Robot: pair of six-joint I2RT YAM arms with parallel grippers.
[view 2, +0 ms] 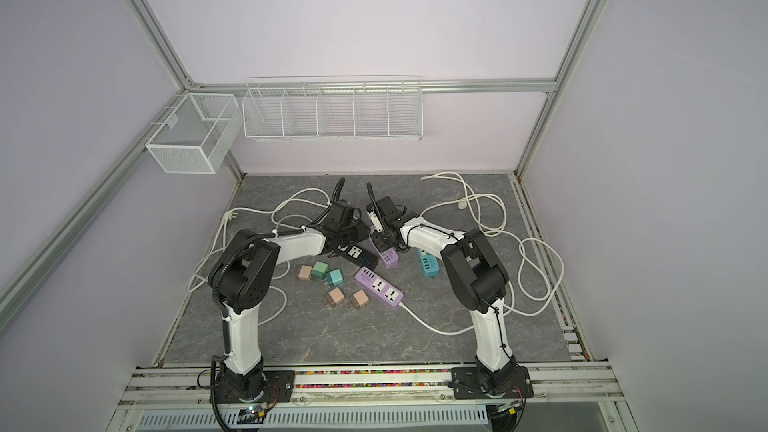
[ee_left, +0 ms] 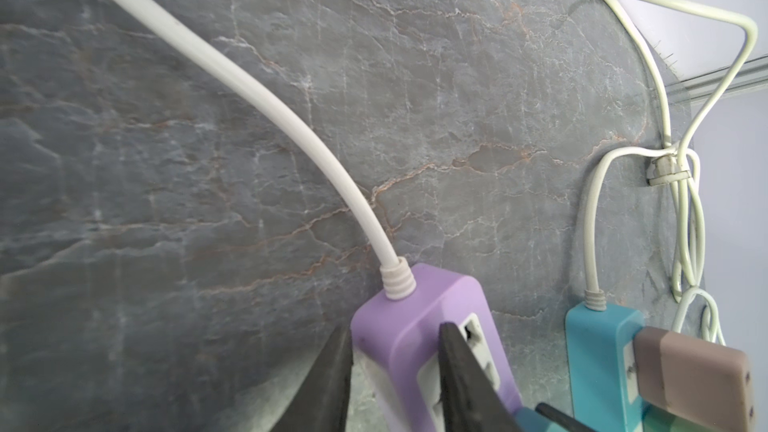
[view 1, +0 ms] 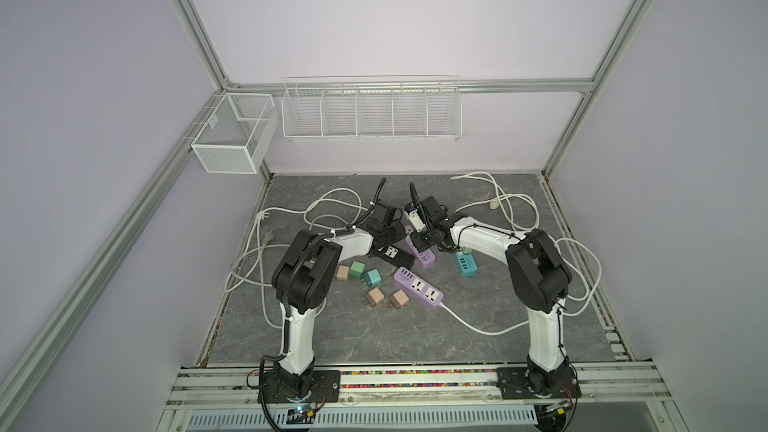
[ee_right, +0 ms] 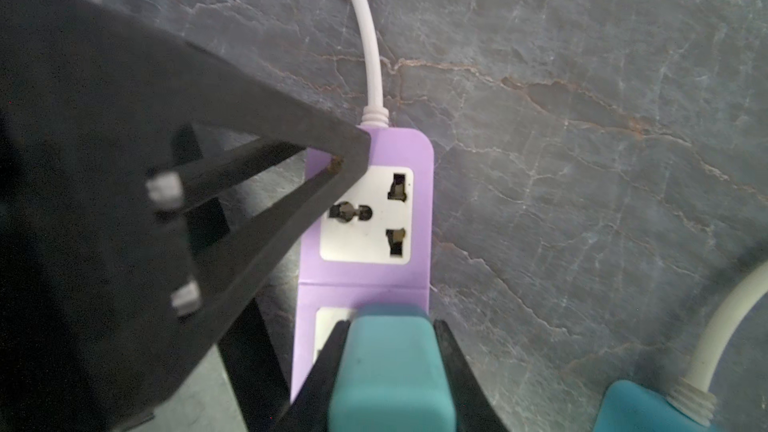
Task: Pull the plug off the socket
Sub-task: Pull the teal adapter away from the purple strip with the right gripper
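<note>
The right gripper (ee_right: 390, 328) is closed narrow on the teal plug (ee_right: 390, 371), with one finger on each flank, as the right wrist view shows. The plug stands in the purple power strip (ee_right: 365, 278), in the socket farther from the strip's cord end. Its prongs are hidden, so I cannot tell how deeply it is seated. The socket (ee_right: 365, 214) nearer the cord end is empty.

At the cord end the left gripper (ee_left: 395, 328) is drawn in on the strip itself. In the left wrist view one finger lies against the strip's side wall and the other over its top face, which reads as a bracing hold. The white cord (ee_right: 368, 35) leaves that end of the strip across the grey marbled tabletop (ee_right: 582, 160). Just beside the strip, on the side away from the left arm, lies a teal power strip (ee_left: 594, 363) with a brown plug (ee_left: 690, 371) in it.

By my reading the grasp is made and the pull is not yet done. The next move calls for the right arm to draw the plug straight off the strip's face, in line with the prongs, while the left pins the strip down. A tilted pull would likely bind the prongs or lift the strip's free end.
</note>
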